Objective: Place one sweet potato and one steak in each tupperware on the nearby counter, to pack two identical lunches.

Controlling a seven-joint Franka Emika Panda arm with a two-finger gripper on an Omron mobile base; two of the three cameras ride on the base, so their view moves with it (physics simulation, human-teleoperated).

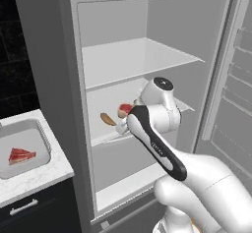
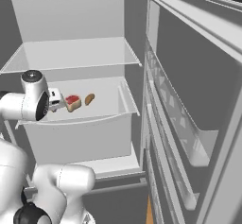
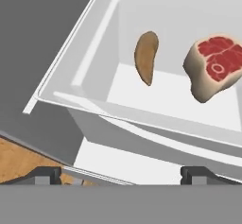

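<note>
At the mouth of the open fridge (image 1: 147, 25), the claw (image 3: 120, 173) hangs with its two dark tips spread wide apart and nothing between them. Seen from the hand, the tips sit low in the frame, short of the front lip of the middle shelf (image 3: 142, 124), touching neither piece of food.

On that shelf lie one sweet potato (image 3: 146, 56) and one steak (image 3: 214, 66), near each other but apart. The sweet potato is a brown tapered tuber; the steak is a red slab with pale fat edging. In the left base view the arm's wrist partly covers the steak (image 1: 125, 109), with the sweet potato (image 1: 107, 119) to its left. In the right base view the steak (image 2: 73, 102) lies just past the hand and the sweet potato (image 2: 89, 99) lies a little farther right.

Above this shelf is another shelf (image 1: 138, 60), bare and white. The fridge door (image 2: 189, 105) stands swung open to the right, its racks facing the arm.

Left of the fridge, the white marble worktop (image 1: 34, 175) carries a light-grey tupperware (image 1: 24, 146) with a second steak (image 1: 20, 155) lying inside it. Below the worktop is a black cabinet front (image 1: 34, 210) with a silver handle (image 1: 23, 207).
</note>
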